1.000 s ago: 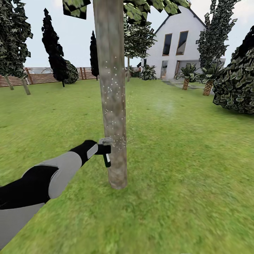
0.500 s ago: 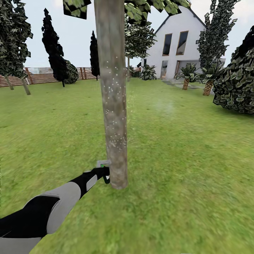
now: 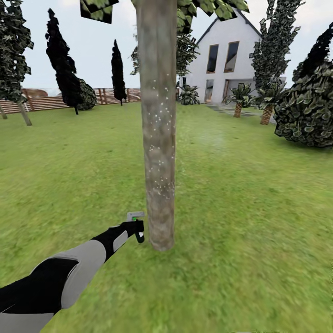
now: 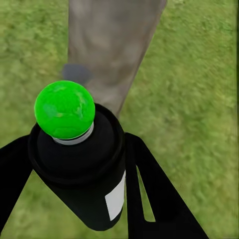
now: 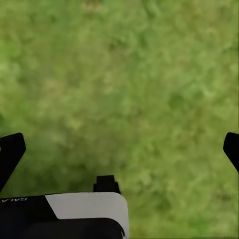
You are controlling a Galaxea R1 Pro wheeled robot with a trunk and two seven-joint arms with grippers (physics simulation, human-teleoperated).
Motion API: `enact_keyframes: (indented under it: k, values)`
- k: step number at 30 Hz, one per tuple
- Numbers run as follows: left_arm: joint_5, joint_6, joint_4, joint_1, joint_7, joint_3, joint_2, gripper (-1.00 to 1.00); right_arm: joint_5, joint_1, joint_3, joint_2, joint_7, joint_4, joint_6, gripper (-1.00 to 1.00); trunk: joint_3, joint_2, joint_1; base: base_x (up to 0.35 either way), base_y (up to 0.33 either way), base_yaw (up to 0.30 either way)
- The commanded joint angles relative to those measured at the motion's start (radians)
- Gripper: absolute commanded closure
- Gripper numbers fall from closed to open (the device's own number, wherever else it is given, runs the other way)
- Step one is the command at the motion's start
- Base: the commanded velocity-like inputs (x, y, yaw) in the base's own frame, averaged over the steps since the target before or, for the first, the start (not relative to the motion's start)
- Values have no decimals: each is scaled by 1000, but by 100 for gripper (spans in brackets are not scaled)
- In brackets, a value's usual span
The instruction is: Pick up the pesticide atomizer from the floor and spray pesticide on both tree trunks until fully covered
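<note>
Atomizer: the pesticide atomizer [image 4: 82,169] is sitting clamped in the left gripper [image 3: 135,229], low and just left of the tree trunk [image 3: 158,138].
Handling: probably light, rigid, slick — gripping the dark body.
Axis: seemingly tilted, head nearing the trunk base.
Right gripper [image 5: 119,149]: fingers spread wide over the lawn [image 3: 249,208], carrying nothing.

black and grey left arm [image 3: 69,277], black left pincer [image 4: 74,199] fingers [image 4: 159,199]
</note>
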Motion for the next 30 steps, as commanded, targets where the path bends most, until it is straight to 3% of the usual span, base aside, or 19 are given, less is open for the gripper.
enact_keyframes:
  k: [1,9,15,30]
  values:
    - [10,4,-1,0,-3,-6,0,100,-8,-1,9,1,-1,3,-5,-100,-2,-1,0,138,340,-290]
    - [10,3,-1,0,-3,-6,-1,100,-8,-1,9,1,-1,3,-5,-100,-10,-1,0,64,330,-240]
    - [10,0,-1,0,-3,-6,-4,100,-8,-2,9,1,-1,3,-4,-100,-18,-1,0,28,82,-188]
    - [10,4,-1,0,-3,-6,-4,100,-8,-1,9,1,0,3,-5,-100,-20,-1,0,85,317,-106]
